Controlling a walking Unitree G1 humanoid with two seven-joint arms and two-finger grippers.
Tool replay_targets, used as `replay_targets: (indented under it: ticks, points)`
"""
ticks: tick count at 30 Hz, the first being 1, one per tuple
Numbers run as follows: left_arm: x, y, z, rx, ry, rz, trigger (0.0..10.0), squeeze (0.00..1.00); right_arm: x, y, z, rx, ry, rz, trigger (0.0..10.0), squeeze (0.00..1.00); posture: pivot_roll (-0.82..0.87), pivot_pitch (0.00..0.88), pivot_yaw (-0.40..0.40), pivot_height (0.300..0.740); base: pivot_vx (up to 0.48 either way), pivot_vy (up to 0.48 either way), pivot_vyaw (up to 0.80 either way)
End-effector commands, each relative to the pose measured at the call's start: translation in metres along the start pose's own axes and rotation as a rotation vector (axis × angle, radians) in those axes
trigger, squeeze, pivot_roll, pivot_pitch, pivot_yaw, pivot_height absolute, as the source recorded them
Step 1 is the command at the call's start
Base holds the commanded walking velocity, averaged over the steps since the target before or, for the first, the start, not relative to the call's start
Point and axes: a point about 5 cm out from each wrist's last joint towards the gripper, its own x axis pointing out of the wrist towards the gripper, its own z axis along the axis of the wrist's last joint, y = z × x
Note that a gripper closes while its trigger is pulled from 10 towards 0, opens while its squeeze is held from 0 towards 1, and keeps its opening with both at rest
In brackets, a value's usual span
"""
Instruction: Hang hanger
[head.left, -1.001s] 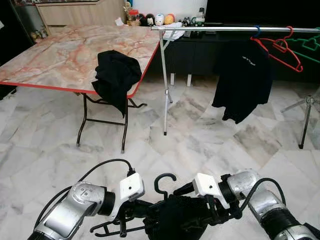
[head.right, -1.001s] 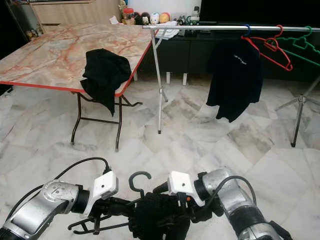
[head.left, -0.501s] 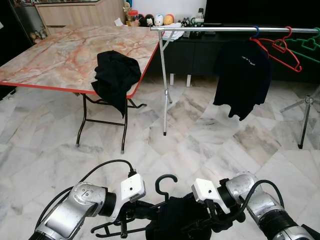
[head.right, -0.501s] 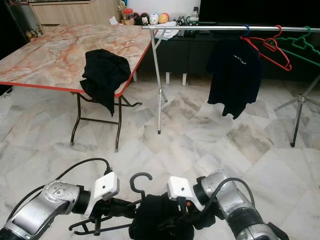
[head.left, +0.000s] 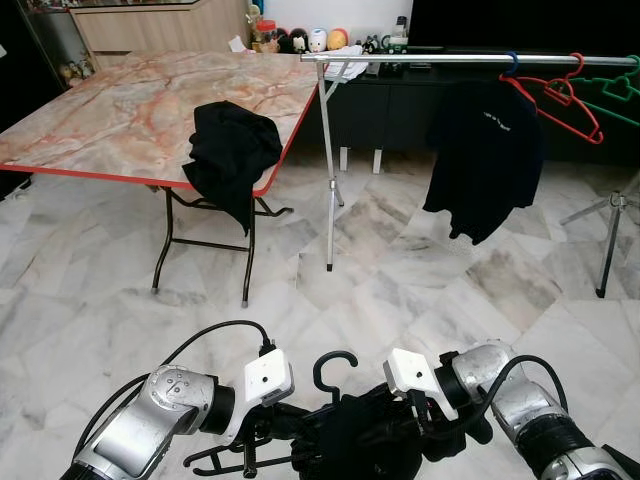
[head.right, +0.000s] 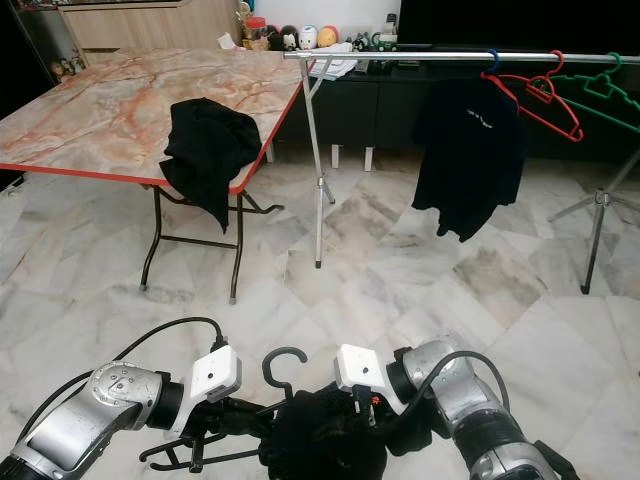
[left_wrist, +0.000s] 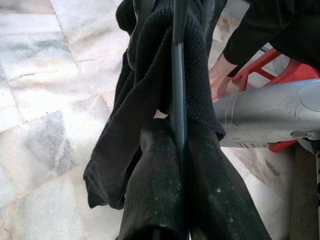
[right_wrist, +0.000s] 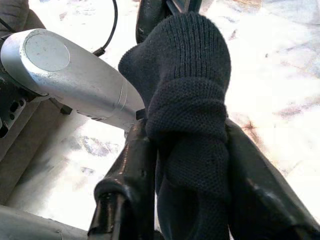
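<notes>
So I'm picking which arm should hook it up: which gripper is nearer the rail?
Right. The right gripper sits low, closer to the rail and its hung shirt. The left gripper sits low toward the table side. The gap is slight.

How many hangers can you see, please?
4: a black hanger held low between both grippers; blue hanger, red hanger and green hanger on the rail. More may be hidden.
</notes>
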Motion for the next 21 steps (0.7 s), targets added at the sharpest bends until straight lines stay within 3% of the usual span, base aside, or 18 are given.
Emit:
replay_targets:
  ticks: [1,21]
  points:
    - [-0.0014,0.0015,0.0049,0.035,0.001,-0.003,10.0,0.0,0.0012,-0.0017,0.0028,-0.014,0.005,0.001,0.0,0.0,0.09,0.117,0.037,0.74,0.0,0.0,0.0]
    - [-0.0003,0.0029,0.0036,0.05,0.028,-0.001,10.0,0.0,0.0057,0.0029,-0.0041,-0.024,0.084,0.054,0.0,0.0,0.09,0.113,0.034,0.74,0.0,0.0,0.0]
